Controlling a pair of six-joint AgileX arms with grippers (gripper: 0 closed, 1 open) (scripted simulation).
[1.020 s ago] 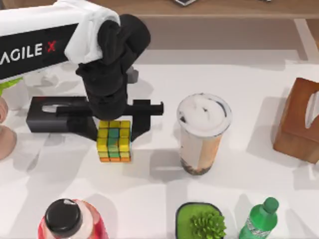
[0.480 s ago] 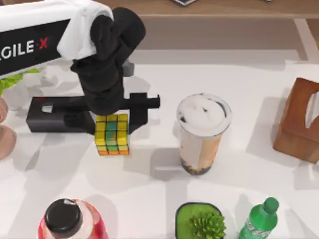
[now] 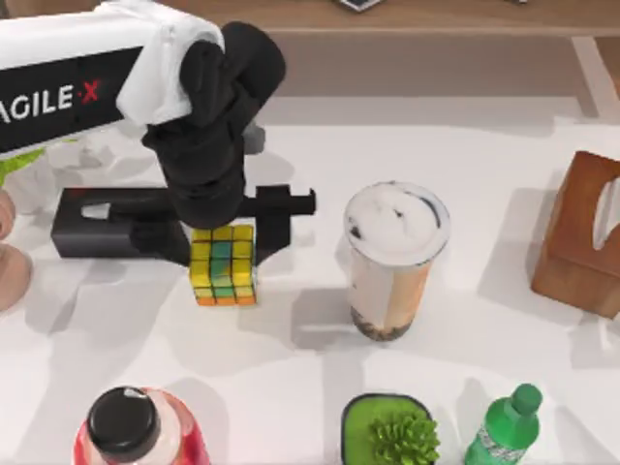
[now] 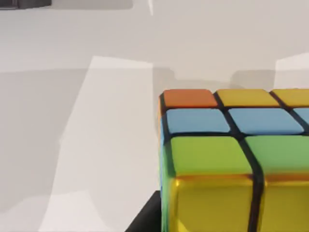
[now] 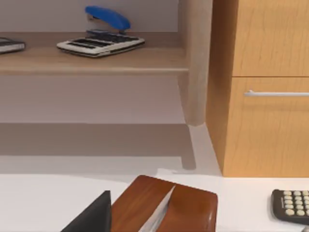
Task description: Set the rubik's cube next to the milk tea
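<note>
The rubik's cube point(image 3: 223, 265), with yellow, green and orange squares, is just off the white table, left of the milk tea point(image 3: 395, 260). My left gripper point(image 3: 225, 247) hangs straight over it, shut on the cube with a black finger on each side. A hand's width of table separates the cube from the cup, which stands upright with a foamy white top. In the left wrist view the rubik's cube point(image 4: 231, 159) looms close, showing orange, blue, green and yellow squares. A dark part of my right gripper point(image 5: 91, 215) sits parked at the table's right by the wooden box.
A black box point(image 3: 97, 223) lies left of the cube, under the arm. A red bottle with a black cap point(image 3: 131, 426), a potted plant point(image 3: 392, 431) and a green bottle point(image 3: 504, 426) line the front edge. A brown wooden box point(image 3: 581, 232) stands at the right.
My left gripper and the cube drifted slightly left and toward the back, then a little right again. The milk tea has not moved.
</note>
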